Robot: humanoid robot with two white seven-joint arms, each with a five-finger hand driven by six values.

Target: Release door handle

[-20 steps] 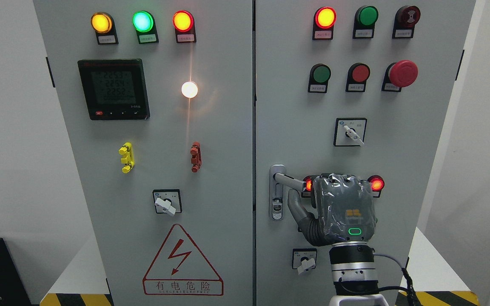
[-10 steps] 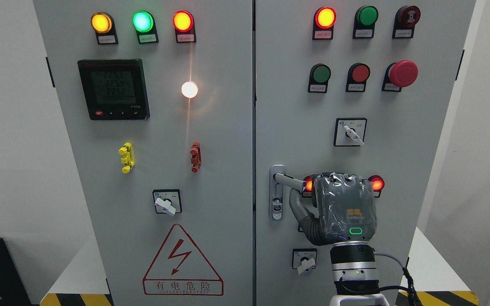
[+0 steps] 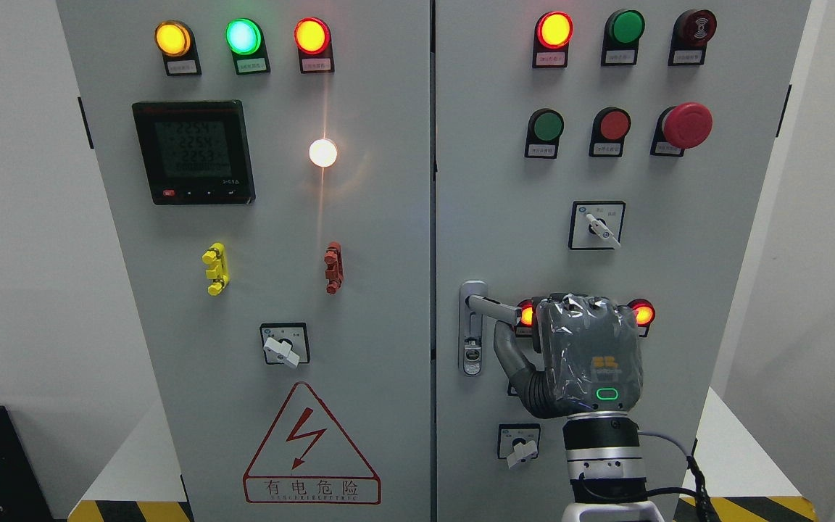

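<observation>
The grey door handle (image 3: 493, 307) sits on the right cabinet door (image 3: 504, 181), its lever swung out to the right from its mount plate (image 3: 471, 330). My right hand (image 3: 533, 326), wrapped in clear film, comes up from the bottom edge with its back to the camera. It is just right of the lever's free end. The thumb (image 3: 508, 355) lies just under the lever and the other fingers are hidden behind the hand, curled at the lever. The left arm does not show.
Around the hand are two lit red lamps (image 3: 642, 314), a rotary switch (image 3: 519, 444) below and another rotary switch (image 3: 597, 226) above. The red mushroom stop button (image 3: 687, 125) sticks out at the upper right. The left door (image 3: 280, 217) carries a meter, lamps and a warning triangle.
My right hand has shifted a few pixels to the right along the lever, uncovering more of the red lamp beside it. The handle itself has not moved.
</observation>
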